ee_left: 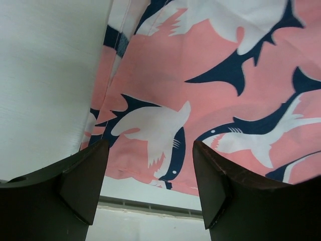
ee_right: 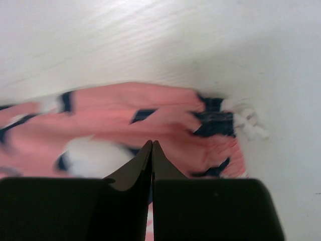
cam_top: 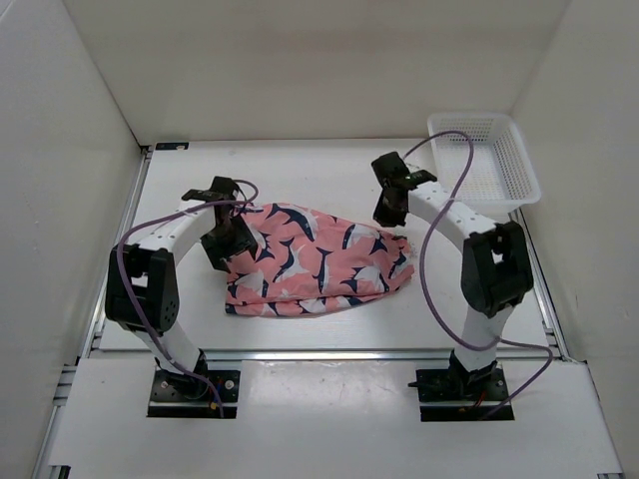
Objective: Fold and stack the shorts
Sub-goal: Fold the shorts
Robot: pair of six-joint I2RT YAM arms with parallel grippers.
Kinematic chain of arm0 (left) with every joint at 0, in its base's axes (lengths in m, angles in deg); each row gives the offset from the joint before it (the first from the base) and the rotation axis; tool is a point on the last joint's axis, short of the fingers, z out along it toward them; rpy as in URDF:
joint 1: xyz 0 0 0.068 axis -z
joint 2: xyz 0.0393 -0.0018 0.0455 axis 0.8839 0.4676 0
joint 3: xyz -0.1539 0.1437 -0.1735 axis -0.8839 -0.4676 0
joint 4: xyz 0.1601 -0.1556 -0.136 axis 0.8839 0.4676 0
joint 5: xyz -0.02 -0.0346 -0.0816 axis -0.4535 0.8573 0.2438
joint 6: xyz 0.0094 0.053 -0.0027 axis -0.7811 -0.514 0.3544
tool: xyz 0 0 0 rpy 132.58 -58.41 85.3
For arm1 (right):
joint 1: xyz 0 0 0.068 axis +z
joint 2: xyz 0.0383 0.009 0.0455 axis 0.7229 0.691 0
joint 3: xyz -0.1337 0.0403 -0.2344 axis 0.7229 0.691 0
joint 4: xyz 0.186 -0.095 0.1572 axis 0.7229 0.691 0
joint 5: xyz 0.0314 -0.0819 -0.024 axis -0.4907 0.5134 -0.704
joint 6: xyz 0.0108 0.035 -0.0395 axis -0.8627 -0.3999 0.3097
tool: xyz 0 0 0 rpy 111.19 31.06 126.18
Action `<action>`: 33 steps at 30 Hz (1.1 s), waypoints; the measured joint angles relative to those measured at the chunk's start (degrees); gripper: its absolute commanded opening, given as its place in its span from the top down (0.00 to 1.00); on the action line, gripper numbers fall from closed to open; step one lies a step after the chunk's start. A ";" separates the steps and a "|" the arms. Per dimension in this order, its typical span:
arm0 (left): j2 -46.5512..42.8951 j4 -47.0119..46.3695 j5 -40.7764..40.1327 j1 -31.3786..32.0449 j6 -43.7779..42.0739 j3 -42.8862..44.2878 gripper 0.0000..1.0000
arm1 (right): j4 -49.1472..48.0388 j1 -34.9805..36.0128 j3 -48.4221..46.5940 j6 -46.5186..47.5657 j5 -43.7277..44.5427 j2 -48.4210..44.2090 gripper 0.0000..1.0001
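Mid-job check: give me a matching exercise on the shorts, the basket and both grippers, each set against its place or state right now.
Things:
1. shorts
2. white basket
3. left gripper
4. right gripper

Places or states:
A. fingers shut together
B. in the far right corner of the table
C. lying between the two grippers
D. fingers apart, over the shorts

Pairs: 1-C, 2-B, 3-D, 4-A.

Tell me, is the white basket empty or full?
Empty: the top view shows only bare mesh inside the basket; the shorts lie outside.
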 measured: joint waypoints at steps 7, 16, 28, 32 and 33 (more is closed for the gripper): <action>-0.28 -0.26 0.39 0.00 -0.66 1.81 0.22 | -0.98 4.13 -3.06 0.76 0.26 -6.71 0.96; -0.28 -0.22 0.63 0.00 -1.27 1.81 0.20 | -2.40 3.61 4.76 -0.83 -1.53 3.50 0.75; -0.31 -0.22 0.81 0.00 -1.70 1.81 0.18 | -3.45 -0.48 7.65 0.66 -4.57 -21.92 0.23; -0.39 -0.20 0.83 0.00 -1.73 1.81 0.18 | -5.86 -9.05 17.99 1.44 -8.87 -29.64 0.19; -0.39 -0.22 0.83 0.00 -1.73 1.81 0.18 | -6.75 -11.30 21.62 1.49 -10.86 -30.08 0.18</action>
